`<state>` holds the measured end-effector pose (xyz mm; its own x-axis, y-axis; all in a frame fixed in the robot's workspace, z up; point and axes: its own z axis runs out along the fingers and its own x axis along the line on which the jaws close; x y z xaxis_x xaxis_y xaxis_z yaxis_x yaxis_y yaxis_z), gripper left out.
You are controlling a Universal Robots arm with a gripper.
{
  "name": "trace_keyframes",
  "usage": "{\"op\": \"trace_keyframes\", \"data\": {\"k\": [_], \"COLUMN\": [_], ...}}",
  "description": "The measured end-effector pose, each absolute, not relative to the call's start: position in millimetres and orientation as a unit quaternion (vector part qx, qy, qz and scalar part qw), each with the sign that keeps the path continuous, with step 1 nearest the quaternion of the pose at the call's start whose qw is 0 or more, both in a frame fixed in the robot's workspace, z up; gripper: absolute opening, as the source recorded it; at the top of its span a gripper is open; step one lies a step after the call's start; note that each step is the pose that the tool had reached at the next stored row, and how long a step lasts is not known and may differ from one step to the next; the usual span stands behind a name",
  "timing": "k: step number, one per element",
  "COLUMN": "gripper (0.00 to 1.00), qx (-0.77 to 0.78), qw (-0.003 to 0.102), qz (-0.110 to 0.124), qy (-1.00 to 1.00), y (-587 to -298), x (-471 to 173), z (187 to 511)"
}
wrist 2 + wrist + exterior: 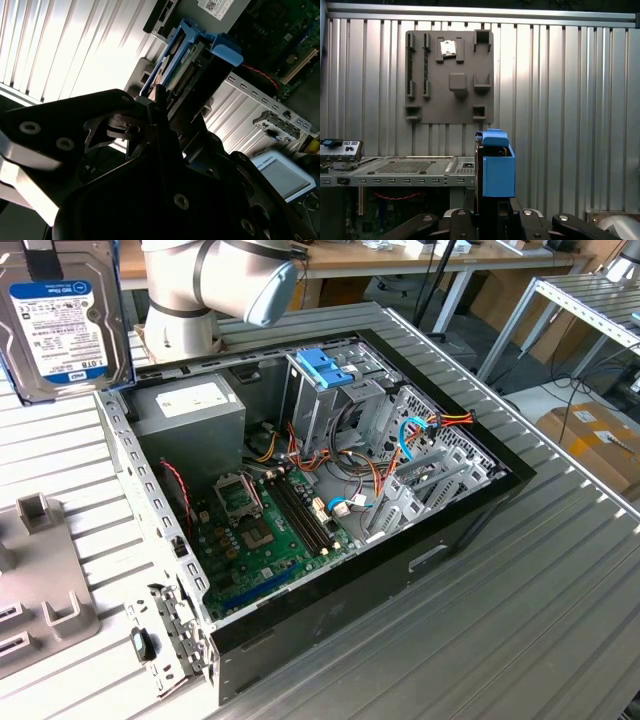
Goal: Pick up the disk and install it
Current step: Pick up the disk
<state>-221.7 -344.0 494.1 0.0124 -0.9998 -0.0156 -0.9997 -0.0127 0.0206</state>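
Note:
The disk [60, 325], silver-grey with a blue-and-white label and light-blue carrier rails, hangs upright in the air at the exterior view's far left, outside the open computer case [470, 510]. My gripper [42, 260] holds it from above, shut on its top edge. In the second wrist view the disk [192, 62] sticks out from between the dark fingers [159, 102]. In the first wrist view I see the disk [497, 170] edge-on, its blue carrier rising out of my gripper [492, 212].
Inside the case stand a grey power-supply box [190, 410], a metal drive cage topped by a blue bracket [325, 368], a green motherboard [260, 530] and loose cables [420, 430]. A grey fixture plate [40, 590] lies on the ribbed table. The arm's base [185, 290] stands behind the case.

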Motion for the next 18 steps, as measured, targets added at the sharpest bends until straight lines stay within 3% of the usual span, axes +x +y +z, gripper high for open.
{"op": "trace_keyframes", "data": {"k": [18], "gripper": [0.35], "qx": [0.711], "qw": [0.002], "qz": [-0.013], "qy": [-0.703], "y": [-344.0], "x": [-214.3], "z": [494.1]}}
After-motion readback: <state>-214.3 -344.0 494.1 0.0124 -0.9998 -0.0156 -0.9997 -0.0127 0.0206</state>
